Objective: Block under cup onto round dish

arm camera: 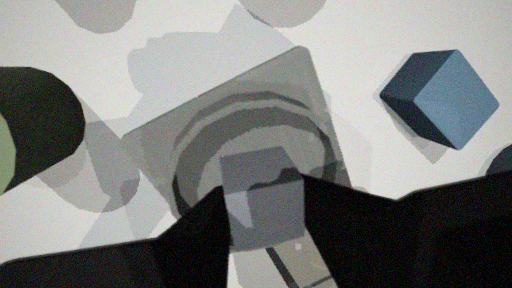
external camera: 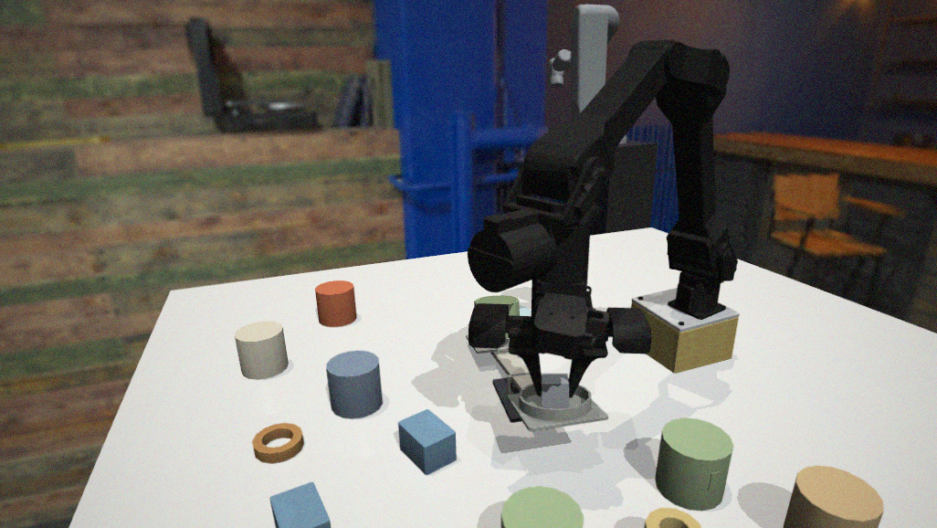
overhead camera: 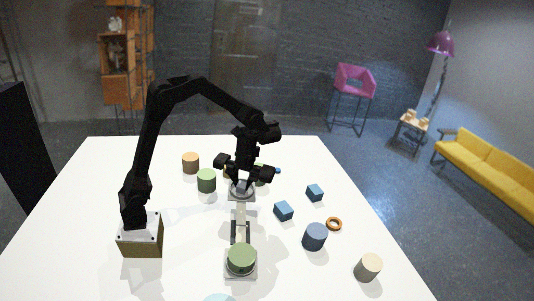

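Note:
My gripper (overhead camera: 241,188) (external camera: 555,392) (arm camera: 259,189) points down at the far pan of the balance (overhead camera: 241,213) (external camera: 594,415) (arm camera: 287,75). It is shut on the small grey block (overhead camera: 241,186) (external camera: 555,395) (arm camera: 265,215), which is inside the pan's ring; whether it touches the pan I cannot tell. A green cup (overhead camera: 242,258) (external camera: 496,302) stands on the near pan. Another green cup (overhead camera: 206,181) (external camera: 693,467) (arm camera: 42,112) stands on the table left of the far pan. The pale blue round dish (overhead camera: 219,298) (external camera: 524,311) shows only partly, in front of the near pan.
A third green cylinder (external camera: 542,510) and a tan cylinder (overhead camera: 190,163) (external camera: 836,501) stand behind the far pan. Two blue blocks (overhead camera: 283,211) (overhead camera: 314,192), an orange ring (overhead camera: 328,226) (external camera: 278,453) and a slate-blue cylinder (overhead camera: 314,237) (external camera: 354,386) lie or stand to its right.

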